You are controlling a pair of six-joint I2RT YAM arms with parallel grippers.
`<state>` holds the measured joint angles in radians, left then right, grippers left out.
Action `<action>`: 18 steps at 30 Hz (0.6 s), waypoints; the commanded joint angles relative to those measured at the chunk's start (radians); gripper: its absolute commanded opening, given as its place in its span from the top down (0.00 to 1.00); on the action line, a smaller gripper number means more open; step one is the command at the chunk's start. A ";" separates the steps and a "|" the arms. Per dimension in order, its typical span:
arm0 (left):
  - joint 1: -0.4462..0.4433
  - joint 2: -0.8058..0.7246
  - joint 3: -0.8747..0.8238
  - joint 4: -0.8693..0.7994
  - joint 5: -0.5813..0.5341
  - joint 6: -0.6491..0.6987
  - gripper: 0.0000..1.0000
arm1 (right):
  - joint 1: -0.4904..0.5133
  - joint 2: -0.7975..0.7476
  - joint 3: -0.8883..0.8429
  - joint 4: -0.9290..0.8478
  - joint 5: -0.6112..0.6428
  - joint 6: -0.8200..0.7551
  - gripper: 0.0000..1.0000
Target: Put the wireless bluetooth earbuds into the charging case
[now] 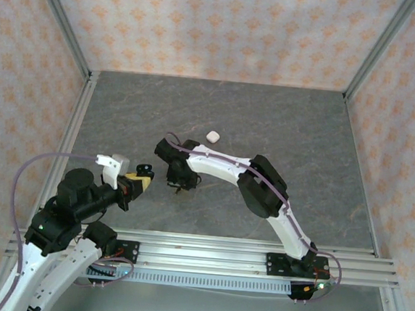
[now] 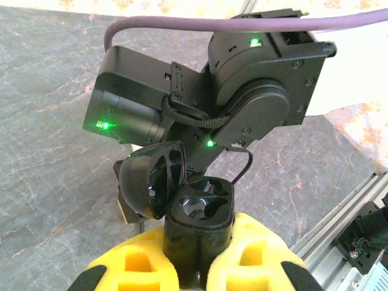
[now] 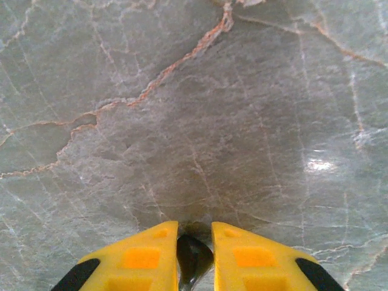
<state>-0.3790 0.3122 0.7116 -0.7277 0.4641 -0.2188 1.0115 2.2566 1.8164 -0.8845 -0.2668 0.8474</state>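
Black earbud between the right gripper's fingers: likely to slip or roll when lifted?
Probably slippery: the black earbud looks glossy and rounded, pinched by the right gripper near its tips. Tiny, so likely light; if dropped on the smooth table, it may roll.

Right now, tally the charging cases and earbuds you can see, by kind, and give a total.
Charging cases: 2 (open black rounded plastic case, small white rounded case)
Earbuds: 1 (tiny black plastic earbud)
Total: 3

table (image 3: 182, 91): marble-look, faint sheen | charging case (image 2: 200, 227): glossy black plastic | earbud (image 3: 194, 257): glossy (dark)
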 commanded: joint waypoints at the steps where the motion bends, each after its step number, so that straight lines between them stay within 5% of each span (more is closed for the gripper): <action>1: 0.005 -0.011 -0.011 0.037 0.006 0.005 1.00 | -0.002 0.013 0.012 -0.062 0.003 -0.028 0.83; 18: 0.004 0.008 -0.026 0.091 0.041 0.021 1.00 | -0.008 -0.132 -0.060 -0.005 0.121 -0.228 0.90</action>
<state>-0.3790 0.3122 0.7002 -0.6689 0.4782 -0.2085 1.0107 2.1643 1.7802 -0.8825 -0.1909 0.7002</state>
